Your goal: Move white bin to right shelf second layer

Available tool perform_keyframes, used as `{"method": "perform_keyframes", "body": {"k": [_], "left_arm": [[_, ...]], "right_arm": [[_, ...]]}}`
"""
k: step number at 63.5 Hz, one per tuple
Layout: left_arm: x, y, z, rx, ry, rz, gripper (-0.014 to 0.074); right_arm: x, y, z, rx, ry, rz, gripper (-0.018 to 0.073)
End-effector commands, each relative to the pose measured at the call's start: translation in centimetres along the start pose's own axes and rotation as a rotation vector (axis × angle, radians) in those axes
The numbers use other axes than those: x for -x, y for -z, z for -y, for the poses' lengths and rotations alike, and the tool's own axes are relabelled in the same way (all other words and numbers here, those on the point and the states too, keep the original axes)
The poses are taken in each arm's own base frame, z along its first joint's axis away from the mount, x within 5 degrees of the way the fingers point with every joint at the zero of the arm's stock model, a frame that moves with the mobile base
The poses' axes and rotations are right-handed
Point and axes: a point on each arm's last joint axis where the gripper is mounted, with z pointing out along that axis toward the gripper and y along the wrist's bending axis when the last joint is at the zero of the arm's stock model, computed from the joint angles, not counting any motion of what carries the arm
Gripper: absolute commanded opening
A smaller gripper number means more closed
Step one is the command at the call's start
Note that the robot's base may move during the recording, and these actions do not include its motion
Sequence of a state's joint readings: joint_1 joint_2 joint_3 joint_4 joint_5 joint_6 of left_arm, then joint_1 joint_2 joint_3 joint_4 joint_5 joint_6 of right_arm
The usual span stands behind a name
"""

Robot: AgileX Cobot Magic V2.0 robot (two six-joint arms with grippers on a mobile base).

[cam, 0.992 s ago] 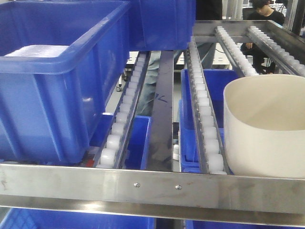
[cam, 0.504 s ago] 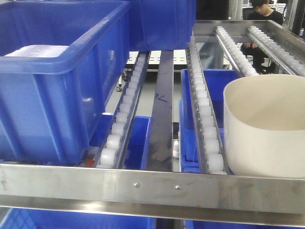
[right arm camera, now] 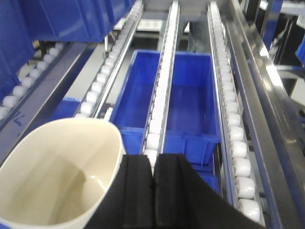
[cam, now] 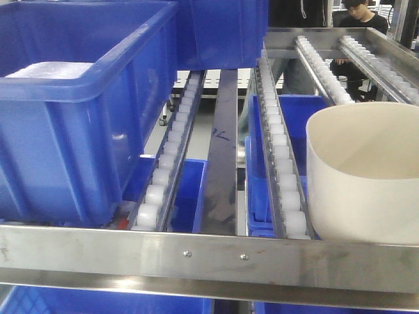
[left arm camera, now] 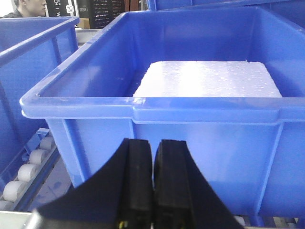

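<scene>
Black, my right pincer (right arm camera: pixel 153 191) is closed on nothing, levelled just beside the white bin (right arm camera: pixel 59 174), which rests on the right shelf second layer (cam: pixel 288 196) behind its steel lip. My left pincer (left arm camera: pixel 152 191), also closed and empty, faces a blue crate (left arm camera: pixel 162 129).

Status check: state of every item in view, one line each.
white bin: upright, empty, on the roller rails behind the steel front lip.
blue crate: upright, open-topped, holding a white foam block.
lower blue crate: empty, beneath the rails.
left gripper: shut, holding nothing, facing the blue crate.
right gripper: shut, holding nothing, beside the white bin.
</scene>
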State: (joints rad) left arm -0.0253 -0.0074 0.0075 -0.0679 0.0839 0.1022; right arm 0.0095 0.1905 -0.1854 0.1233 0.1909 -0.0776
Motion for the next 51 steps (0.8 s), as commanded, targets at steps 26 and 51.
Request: {"method": "perform_keyframes", "body": {"k": [26, 51], "left_arm": [[-0.4, 0.0, 0.0, 0.004, 0.009, 0.06, 0.0085], [-0.4, 0.0, 0.0, 0.004, 0.009, 0.06, 0.0085]], "right_arm": [[-3.3, 1.2, 0.6, -0.058, -0.009, 0.269, 0.0056], [-3.5, 1.1, 0.5, -0.046, -0.051, 0.246, 0.0057]]}}
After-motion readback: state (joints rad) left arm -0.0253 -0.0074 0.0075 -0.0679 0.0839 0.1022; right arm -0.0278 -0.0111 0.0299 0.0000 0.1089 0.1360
